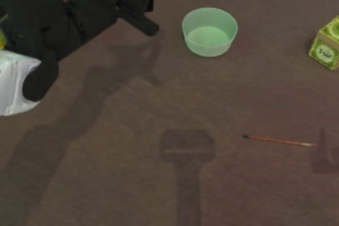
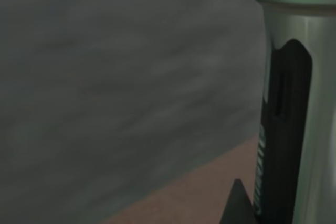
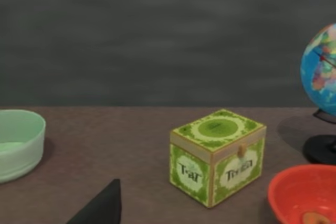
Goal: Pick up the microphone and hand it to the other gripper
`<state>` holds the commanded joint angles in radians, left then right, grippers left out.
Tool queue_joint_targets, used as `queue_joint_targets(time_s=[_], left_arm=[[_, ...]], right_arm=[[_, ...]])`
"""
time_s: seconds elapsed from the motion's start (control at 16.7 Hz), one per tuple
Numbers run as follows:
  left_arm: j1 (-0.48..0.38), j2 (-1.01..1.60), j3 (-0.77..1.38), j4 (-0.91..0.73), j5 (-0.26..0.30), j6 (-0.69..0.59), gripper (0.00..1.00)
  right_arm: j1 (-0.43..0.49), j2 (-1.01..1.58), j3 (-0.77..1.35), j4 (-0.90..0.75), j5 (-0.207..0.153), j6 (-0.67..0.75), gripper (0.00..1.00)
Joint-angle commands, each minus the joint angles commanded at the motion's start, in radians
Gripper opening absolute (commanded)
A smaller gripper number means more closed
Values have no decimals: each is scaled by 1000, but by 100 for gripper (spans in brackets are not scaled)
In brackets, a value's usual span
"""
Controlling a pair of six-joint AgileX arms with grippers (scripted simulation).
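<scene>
- The microphone (image 2: 294,108) fills my left wrist view at close range: mesh head, silver-green body, black panel. So I judge it sits in my left gripper (image 1: 139,17), raised at the far left of the table.
- I cannot tell whether that claw is clamped.
- It looks rigid, light and smooth, so it could slip; I'd take it mid-body, leaving the handle end free.
- My right gripper (image 3: 100,208) shows one dark fingertip only; its state is unclear. It faces the tea box (image 3: 216,156).
- The green bowl (image 1: 210,31) and the orange stick (image 1: 278,141) lie well apart.
</scene>
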<state>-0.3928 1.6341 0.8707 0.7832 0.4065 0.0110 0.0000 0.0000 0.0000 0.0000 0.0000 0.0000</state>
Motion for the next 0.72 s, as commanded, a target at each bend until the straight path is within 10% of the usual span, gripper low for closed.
queue_joint_targets(time_s=[0.36,0.72], left_arm=[[-225,-104,-76,17,-241,-12,0],[-237,-110,-77,19,-253,-12,0]], right_arm=[[0,0,0,0,0,0,100],[0,0,0,0,0,0,100]])
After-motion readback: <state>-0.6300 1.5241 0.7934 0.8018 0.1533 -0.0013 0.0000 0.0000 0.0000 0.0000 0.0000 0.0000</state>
